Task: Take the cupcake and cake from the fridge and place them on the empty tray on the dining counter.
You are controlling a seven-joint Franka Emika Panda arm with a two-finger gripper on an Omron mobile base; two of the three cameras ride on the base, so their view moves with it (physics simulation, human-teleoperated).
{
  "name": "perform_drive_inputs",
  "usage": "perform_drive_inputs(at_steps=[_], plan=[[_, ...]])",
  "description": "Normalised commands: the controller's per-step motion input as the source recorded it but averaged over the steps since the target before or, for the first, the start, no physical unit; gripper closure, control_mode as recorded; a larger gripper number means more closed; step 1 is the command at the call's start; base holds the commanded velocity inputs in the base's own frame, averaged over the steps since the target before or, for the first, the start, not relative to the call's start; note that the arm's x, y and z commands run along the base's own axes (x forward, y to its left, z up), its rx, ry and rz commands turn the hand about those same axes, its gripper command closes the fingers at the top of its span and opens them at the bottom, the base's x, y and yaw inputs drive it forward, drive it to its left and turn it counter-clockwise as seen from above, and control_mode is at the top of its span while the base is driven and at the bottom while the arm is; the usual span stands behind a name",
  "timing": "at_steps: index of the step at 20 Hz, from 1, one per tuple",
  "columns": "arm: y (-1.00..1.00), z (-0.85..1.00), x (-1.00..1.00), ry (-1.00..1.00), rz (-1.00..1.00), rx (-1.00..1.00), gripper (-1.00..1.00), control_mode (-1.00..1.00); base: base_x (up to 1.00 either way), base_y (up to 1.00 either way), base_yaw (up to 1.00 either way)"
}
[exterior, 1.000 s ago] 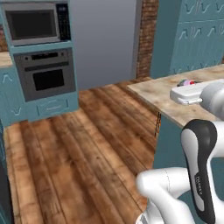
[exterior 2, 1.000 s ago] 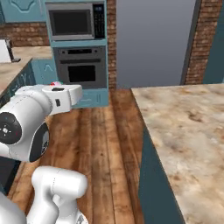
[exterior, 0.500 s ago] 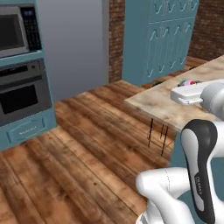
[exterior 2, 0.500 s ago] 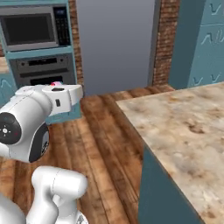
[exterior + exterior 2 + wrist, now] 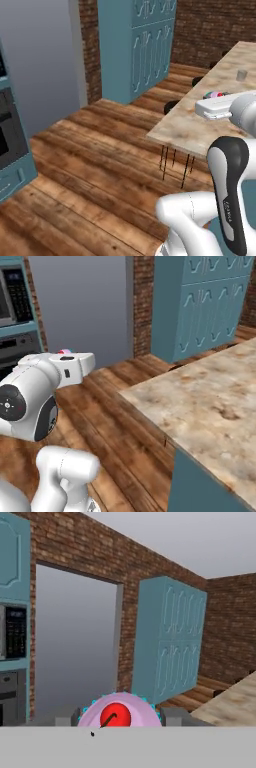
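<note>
A pink-frosted cupcake [image 5: 118, 714] with a red dot sits clamped, it seems, between the end effector's [image 5: 119, 717] fingers, raised above the wooden floor [image 5: 95, 165] beside the marble table [image 5: 210, 401].

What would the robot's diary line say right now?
phase: carrying | held: cupcake in gripper, jaws shut on it | nearby: dining counter | tray: not seen

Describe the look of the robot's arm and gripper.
The arm is glossy white with rounded, tube-like links. One link carries a black panel with small pale lettering, and a joint cap in the right base view is dark grey with a tiny red mark. The gripper is a white boxy block.
</note>
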Motion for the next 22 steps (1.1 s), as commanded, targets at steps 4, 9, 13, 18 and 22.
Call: perform_drive_inputs(at_steps=[4,9,13,18,22], plan=[[0.0,0.0,0.0,0.0,0.0,0.0,1.0,1.0,1.0,1.0,-0.49],[0.0,0.0,0.0,0.0,0.0,0.0,1.0,1.0,1.0,1.0,-0.49],[0.0,0.0,0.0,0.0,0.0,0.0,1.0,1.0,1.0,1.0,-0.48],[0.0,0.0,0.0,0.0,0.0,0.0,1.0,1.0,1.0,1.0,-0.42],[0.0,0.0,0.0,0.0,0.0,0.0,1.0,1.0,1.0,1.0,-0.32]])
